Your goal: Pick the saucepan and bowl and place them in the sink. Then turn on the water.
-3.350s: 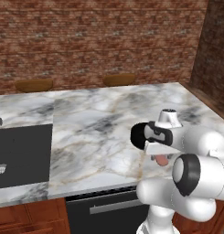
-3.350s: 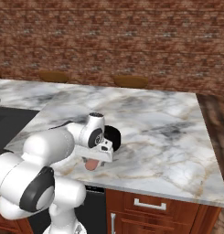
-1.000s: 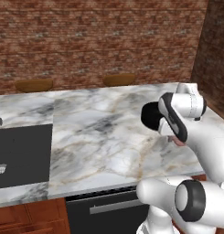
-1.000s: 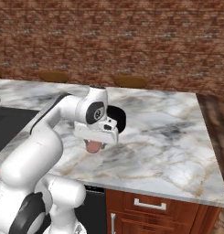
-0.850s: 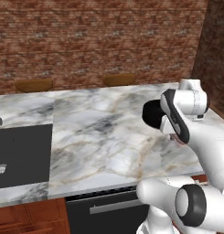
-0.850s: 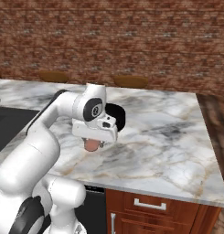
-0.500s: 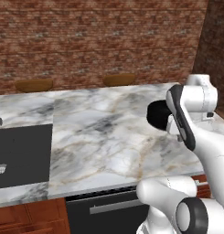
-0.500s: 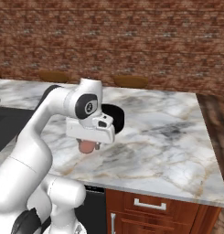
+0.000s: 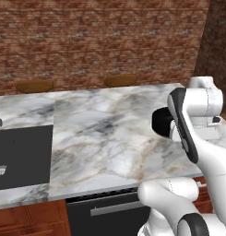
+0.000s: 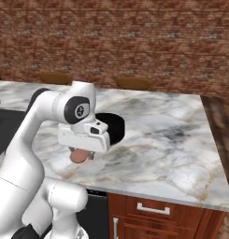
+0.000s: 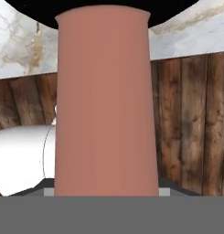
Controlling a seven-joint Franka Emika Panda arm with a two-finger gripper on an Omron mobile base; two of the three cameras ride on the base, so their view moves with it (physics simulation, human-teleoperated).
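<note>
with the pincer [image 10: 84, 150] clamped on the salmon handle, the saucepan [image 10: 111, 129] hangs above the right part of the marble tabletop [image 9: 105, 138]; carry it level and high across the bare slab to the sink [image 9: 20, 156] at far left.

A: Far side, against the wall?
B: Red-brown brick wall [image 9: 100, 41], with two brown rounded wooden tops [image 9: 34, 85] peeking above the far edge of the grey-veined white marble counter [image 9: 105, 133].

A: Left part?
B: Large black rectangular sink [image 9: 20, 154] sunk into the marble, cut off by the frame edge.

A: Right part?
B: White jointed arm [image 9: 197, 124], bent in front of a small round black saucepan [image 9: 160, 122]. Partly covered, raised over the counter's right end.

A: Below the counter?
B: Dark appliance front with a steel bar handle [image 9: 114, 208], reddish wooden cabinet [image 9: 26, 221] to its left.
</note>
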